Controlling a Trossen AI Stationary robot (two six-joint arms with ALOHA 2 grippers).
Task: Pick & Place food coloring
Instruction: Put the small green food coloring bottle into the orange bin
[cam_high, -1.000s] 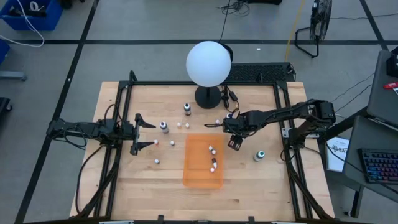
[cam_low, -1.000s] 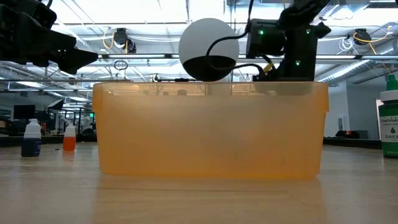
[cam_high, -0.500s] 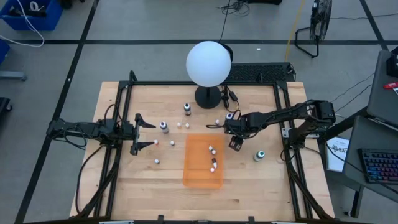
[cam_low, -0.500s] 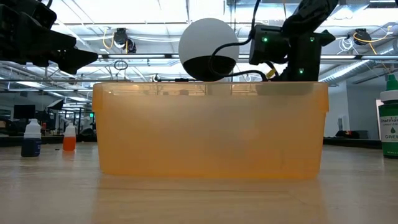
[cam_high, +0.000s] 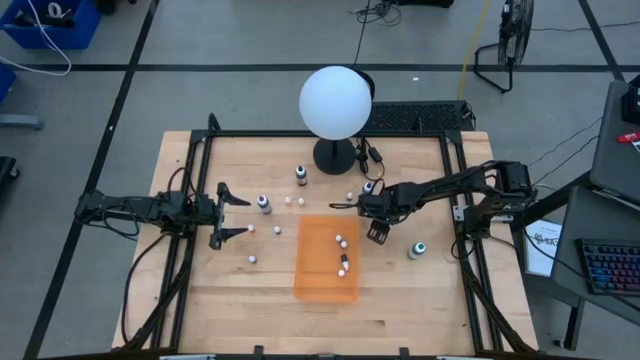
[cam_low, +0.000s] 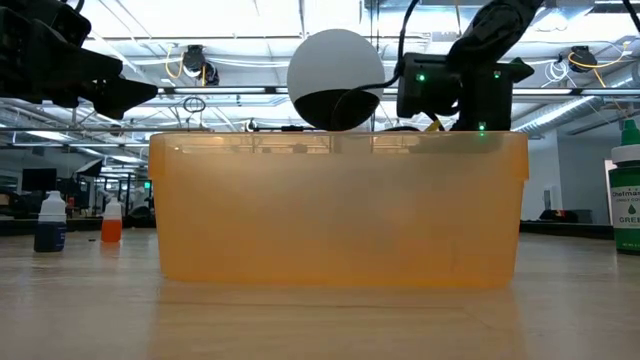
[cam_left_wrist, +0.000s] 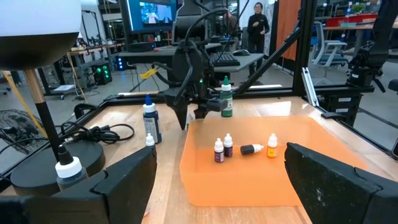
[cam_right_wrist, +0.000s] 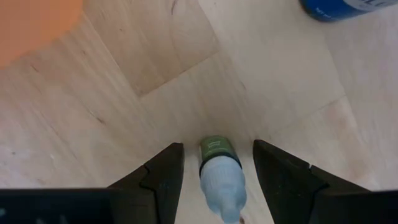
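While your right gripper (cam_high: 372, 208) has come down a little over the last second, its fingers have kept the same half-closed spacing; the wrist view shows a small green-labelled bottle (cam_right_wrist: 221, 173) sitting between them, close to both, but I judge it not yet clamped or lifted. That reads as the descent leg of one pick; the grasp is not yet made, and the gripper hangs just beside the bin's far right corner, over bare wood, not over the orange.

Your left gripper (cam_high: 232, 212) waits at the table's left side, fingers wide apart, holding nothing.

Inside the bin you have four bottles (cam_left_wrist: 227, 145): two dark ones upright side by side, one dark one lying down, one orange one upright. Outside it, a green-top (cam_high: 418, 248) stands to the right, a blue-top (cam_high: 368, 187) just behind your right gripper, and several more stand scattered between the bin and your left gripper.
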